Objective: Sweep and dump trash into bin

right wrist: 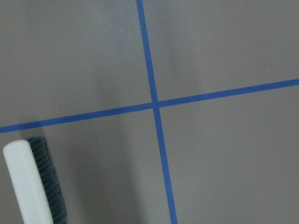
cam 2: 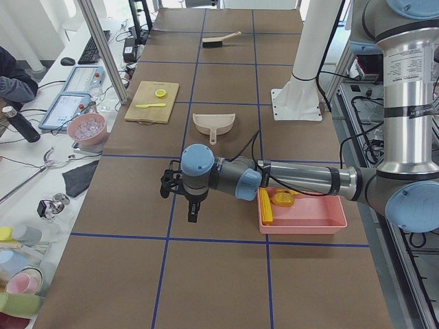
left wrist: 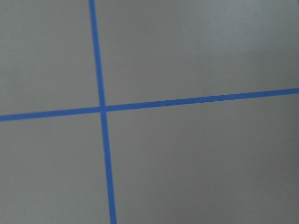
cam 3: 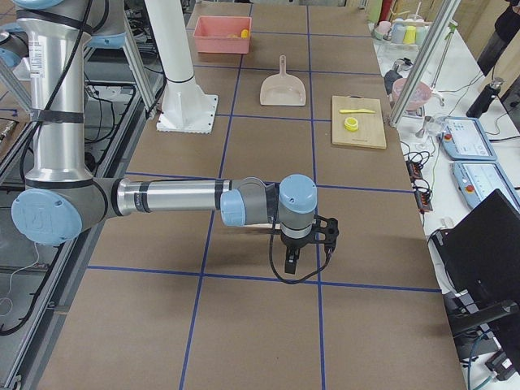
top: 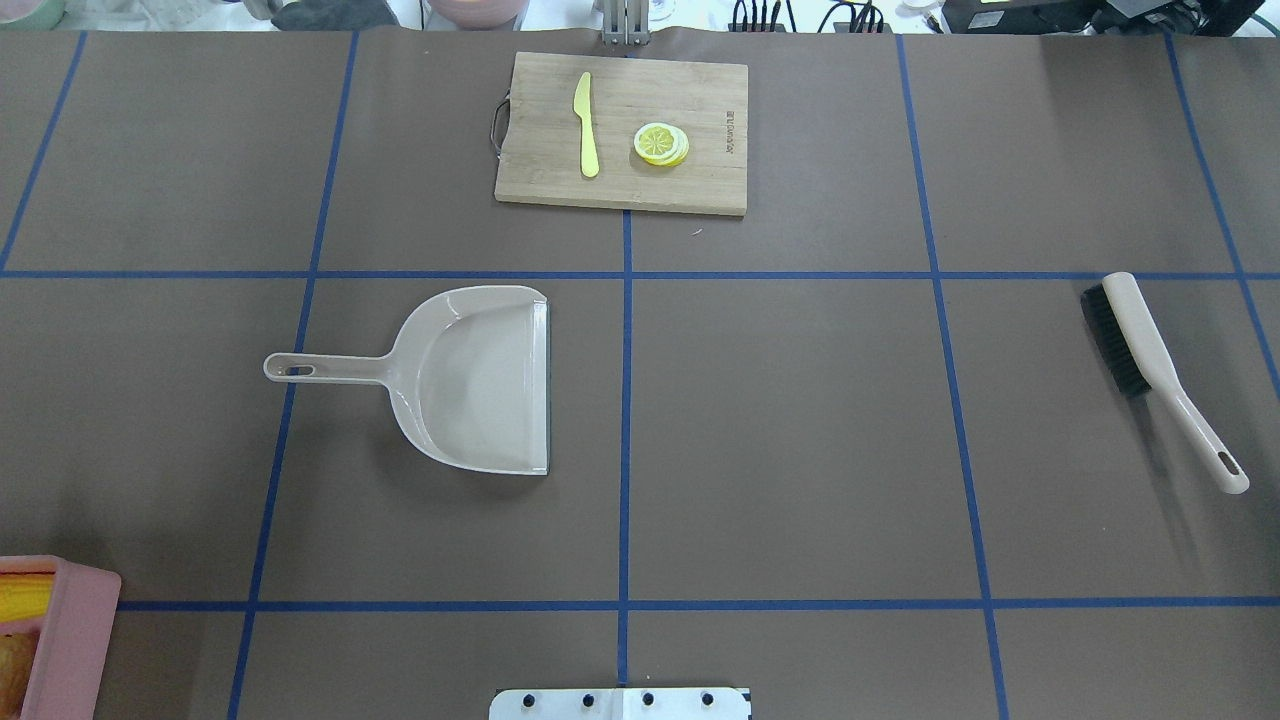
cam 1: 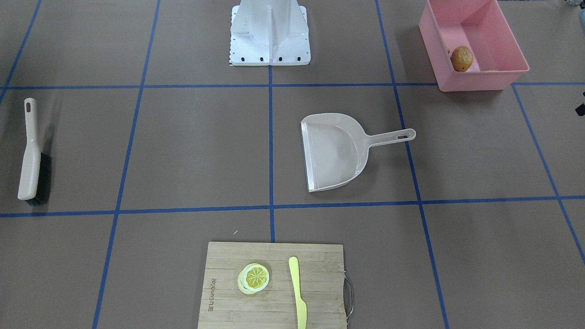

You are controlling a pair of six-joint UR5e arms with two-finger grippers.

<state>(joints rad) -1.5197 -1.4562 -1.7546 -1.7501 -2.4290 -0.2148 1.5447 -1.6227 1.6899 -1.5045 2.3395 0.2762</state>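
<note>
The pink bin point(cam 1: 475, 77) stands at the table's corner on my left side, also seen in the overhead view as the bin point(top: 70, 640). Trash lies inside it: a brown potato point(cam 1: 461, 58) and a yellow corn cob point(top: 22, 598). In the exterior left view the corn cob point(cam 2: 265, 205) lies along the bin's point(cam 2: 305, 221) left wall. My left gripper point(cam 2: 192, 211) hangs over bare table beside the bin. My right gripper point(cam 3: 291, 262) hangs over the table's right end. Both show only in the side views, and they are open.
A beige dustpan point(top: 470, 380) lies with nothing in it left of centre, handle pointing left. A beige brush point(top: 1160, 375) lies at the right; its bristles point(right wrist: 49, 186) show in the right wrist view. A cutting board point(top: 700, 100) with a lemon slice point(top: 661, 143) and yellow knife point(top: 586, 125) sits at the far edge.
</note>
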